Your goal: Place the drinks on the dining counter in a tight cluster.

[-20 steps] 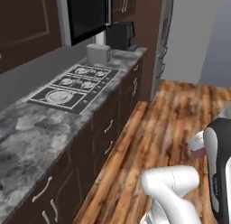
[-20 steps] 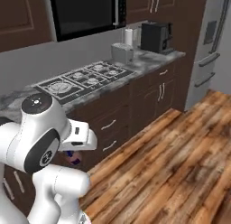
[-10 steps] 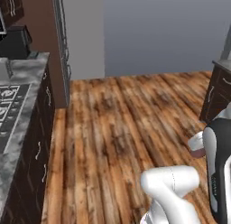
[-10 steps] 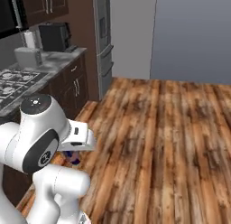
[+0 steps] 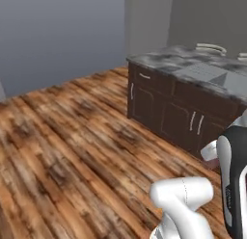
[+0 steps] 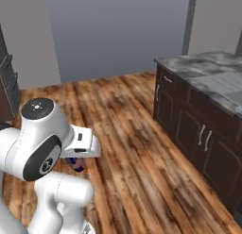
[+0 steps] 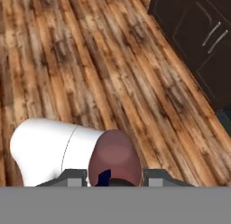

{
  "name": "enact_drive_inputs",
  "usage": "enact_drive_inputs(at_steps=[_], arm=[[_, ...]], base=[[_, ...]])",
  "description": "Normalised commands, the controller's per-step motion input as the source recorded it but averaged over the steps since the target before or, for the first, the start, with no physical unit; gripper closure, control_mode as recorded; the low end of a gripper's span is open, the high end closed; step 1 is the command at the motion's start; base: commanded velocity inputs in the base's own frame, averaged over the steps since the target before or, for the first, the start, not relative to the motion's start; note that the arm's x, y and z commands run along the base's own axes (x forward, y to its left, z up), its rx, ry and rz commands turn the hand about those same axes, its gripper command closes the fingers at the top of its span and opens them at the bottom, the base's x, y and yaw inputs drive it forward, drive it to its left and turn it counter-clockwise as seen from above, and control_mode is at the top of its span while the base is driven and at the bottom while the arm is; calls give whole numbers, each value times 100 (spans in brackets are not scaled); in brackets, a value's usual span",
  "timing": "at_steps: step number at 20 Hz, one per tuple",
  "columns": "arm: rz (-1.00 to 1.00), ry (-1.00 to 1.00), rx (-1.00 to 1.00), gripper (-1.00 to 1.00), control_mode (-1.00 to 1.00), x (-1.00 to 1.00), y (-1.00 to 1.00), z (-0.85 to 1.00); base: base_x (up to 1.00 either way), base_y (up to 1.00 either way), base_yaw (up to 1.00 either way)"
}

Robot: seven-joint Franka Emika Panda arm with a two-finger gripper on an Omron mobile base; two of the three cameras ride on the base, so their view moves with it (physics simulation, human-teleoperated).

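Note:
My gripper (image 7: pixel 115 177) is shut on a small bottle (image 7: pixel 114 161), seen from above as a dull red cap with a bit of blue label under it. In the right base view the bottle (image 6: pixel 75 163) hangs under the white hand, its blue label showing above the wooden floor. The dining counter (image 5: pixel 185 59) with grey marbled top and dark brown base stands to the right, and its top (image 6: pixel 210 68) holds a built-in sink (image 5: pixel 212 74). The other two drinks are out of view.
Open wooden floor (image 5: pixel 72 137) lies between me and the island. A grey wall (image 6: pixel 118 30) closes the back. The island's dark cabinet doors (image 7: pixel 198 33) with pale handles face me. A dark cabinet edge (image 6: pixel 7 87) shows at the far left.
The whole picture has swung as the base turned: the wall counter with the cooktop has left the views and the island has come in. The bottle stays in the gripper.

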Motion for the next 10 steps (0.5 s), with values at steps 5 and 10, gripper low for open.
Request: enact_drive_inputs(at_steps=[5, 10], arm=[[0, 0, 0, 100, 100, 0, 0, 0], [0, 0, 0, 100, 100, 0, 0, 0]], base=[[0, -17, -81], [0, -19, -79]])
